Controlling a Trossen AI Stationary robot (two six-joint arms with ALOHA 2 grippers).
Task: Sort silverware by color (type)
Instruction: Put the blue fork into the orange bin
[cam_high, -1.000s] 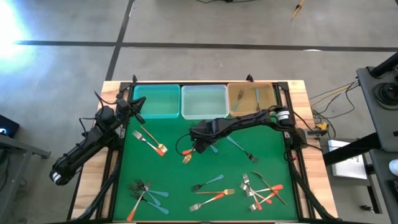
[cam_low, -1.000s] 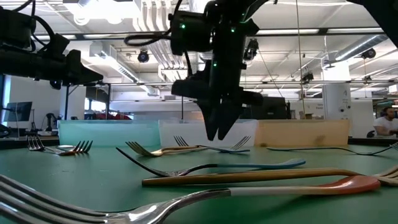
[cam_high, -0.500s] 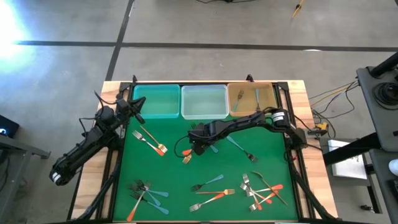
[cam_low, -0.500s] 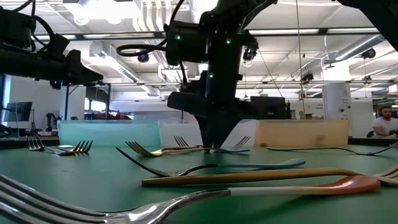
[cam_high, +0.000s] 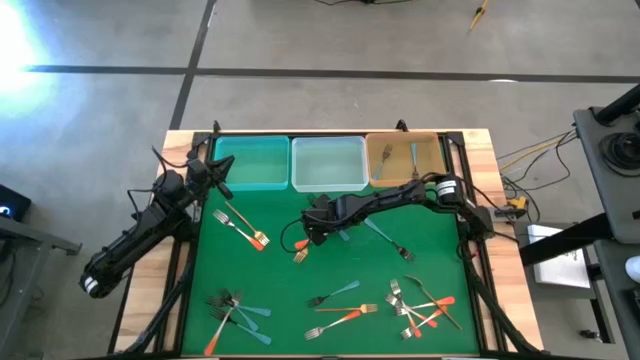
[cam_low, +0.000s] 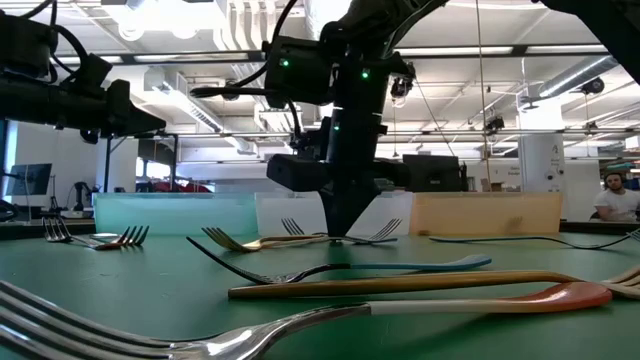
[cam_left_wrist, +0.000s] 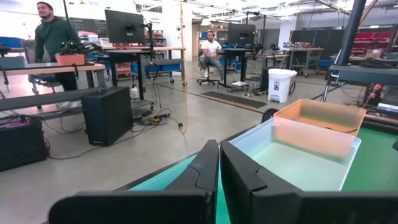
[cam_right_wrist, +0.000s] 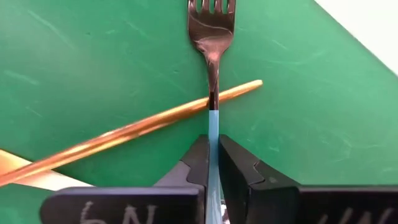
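Observation:
My right gripper (cam_high: 318, 238) stands low over the middle of the green mat, shut on a teal-blue-handled fork (cam_right_wrist: 211, 37). The fork's dark tines point away from the fingers. A gold fork's handle (cam_right_wrist: 143, 129) crosses it at the neck. More silverware lies flat on the mat: a gold and an orange-handled fork (cam_high: 242, 227), a heap at the near left (cam_high: 235, 308), a heap at the near right (cam_high: 420, 305). My left gripper (cam_high: 222, 175) waits shut and level at the mat's far left, beside the teal bin (cam_high: 250, 162). My right gripper pinches the fork's blue handle (cam_right_wrist: 212, 127) between its two fingers, a little behind the neck. The fingers come steeply from above and lie along the handle. In the low view the fingertips (cam_low: 345, 232) reach down to the mat, where the fork lies level.
Three bins line the far edge: teal, clear (cam_high: 328, 163) and tan (cam_high: 405, 158), the tan one holding blue-handled forks. A blue-handled fork (cam_high: 388, 240) lies just right of my right gripper. People show in the room beyond the table.
My right gripper has sunk a little toward the mat and tipped further down. Its fingers, spread apart a second ago, have shut on the blue handle. The forks lie where they were.

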